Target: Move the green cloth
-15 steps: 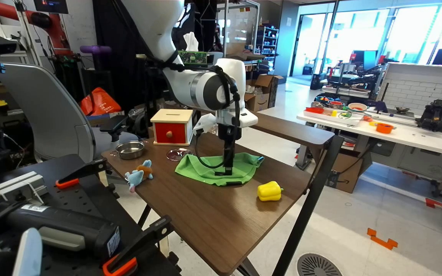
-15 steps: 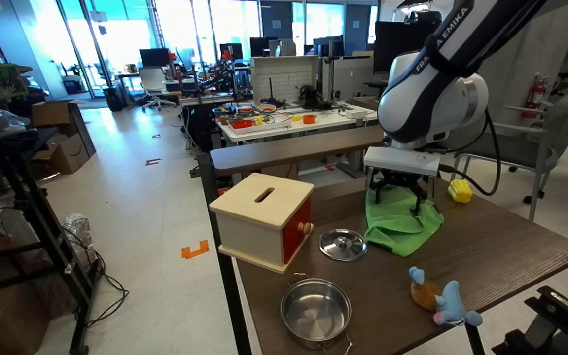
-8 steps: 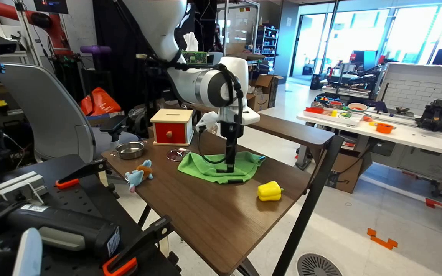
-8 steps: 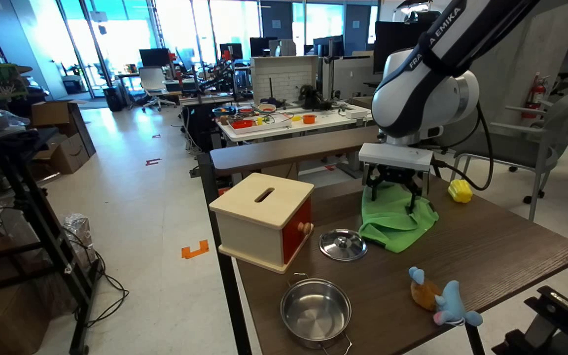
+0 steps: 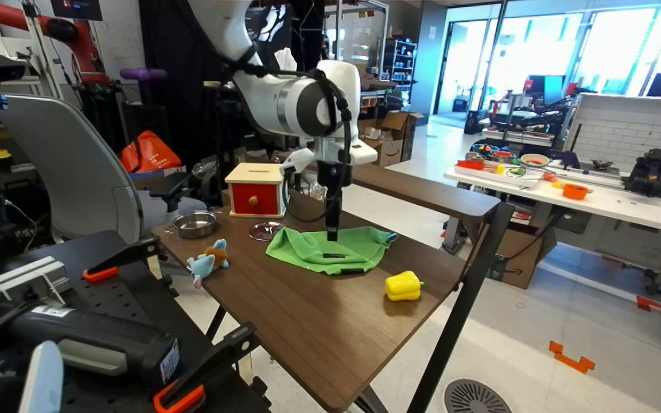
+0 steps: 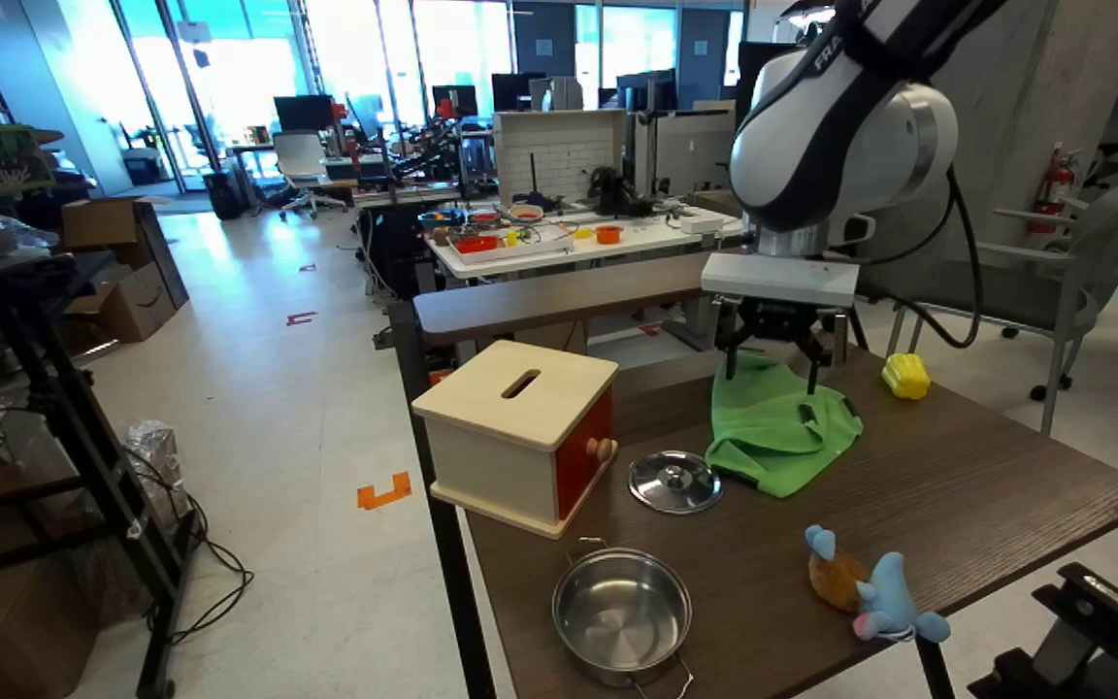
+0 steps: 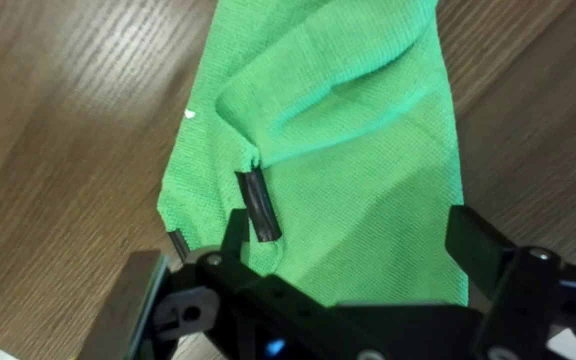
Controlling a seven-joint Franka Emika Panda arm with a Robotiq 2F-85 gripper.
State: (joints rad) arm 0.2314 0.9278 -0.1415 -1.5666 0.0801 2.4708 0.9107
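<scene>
We see the gripper (image 6: 772, 384) now raised above the green cloth (image 6: 774, 454), its fingers (image 5: 332, 229) clear of it; half a second ago they reach down to it. The robot arm (image 5: 279, 103) rides higher. In an exterior view, a black strip (image 5: 333, 255) on the cloth shows free of the finger that overlaps it before. Against a second ago, we find the cloth slightly farther back in both exterior views.
</scene>
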